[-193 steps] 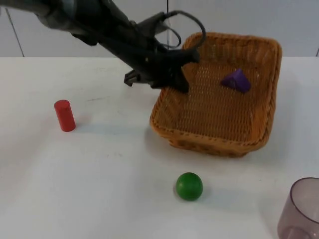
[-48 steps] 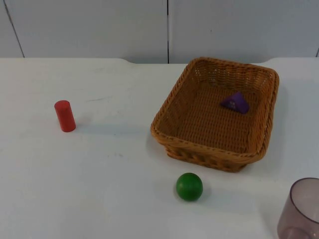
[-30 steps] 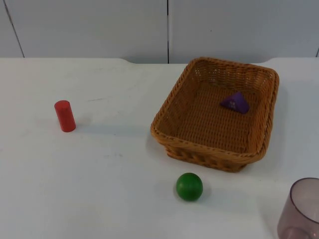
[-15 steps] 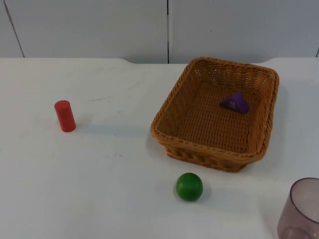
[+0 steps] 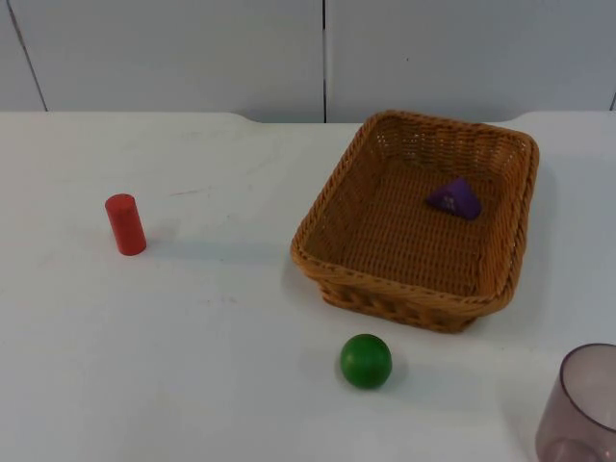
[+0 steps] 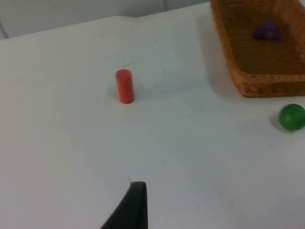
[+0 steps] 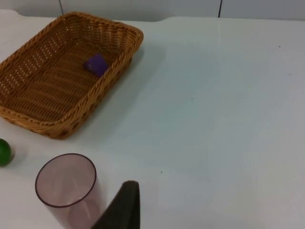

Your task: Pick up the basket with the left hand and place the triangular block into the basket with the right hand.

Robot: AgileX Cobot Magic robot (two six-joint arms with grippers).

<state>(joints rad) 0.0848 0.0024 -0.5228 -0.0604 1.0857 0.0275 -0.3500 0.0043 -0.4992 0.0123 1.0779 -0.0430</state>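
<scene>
The woven brown basket (image 5: pixel 404 289) rests flat on the white table, right of the middle. Inside it, toward the far right side, lies the purple triangular block (image 5: pixel 455 199). The left wrist view takes in the basket (image 6: pixel 267 86) and the block (image 6: pixel 267 31) from well away. One black fingertip (image 6: pixel 132 205) of my left gripper hangs over bare table with nothing in it. My right gripper's fingertip (image 7: pixel 123 205) stands beside the cup, apart from the basket (image 7: pixel 52 128) and the block (image 7: pixel 96 64). Both grippers are open and hold nothing.
A red cylinder (image 5: pixel 125 224) stands upright at the left. A green ball (image 5: pixel 366 361) lies just in front of the basket. A translucent purple-grey cup (image 5: pixel 582 404) stands at the front right corner. The grey partition wall closes the far edge.
The left arm, which gripped the tilted basket's rim in the earliest frame, has left the top view, and the basket lies flat. Over the last second nothing moved.
</scene>
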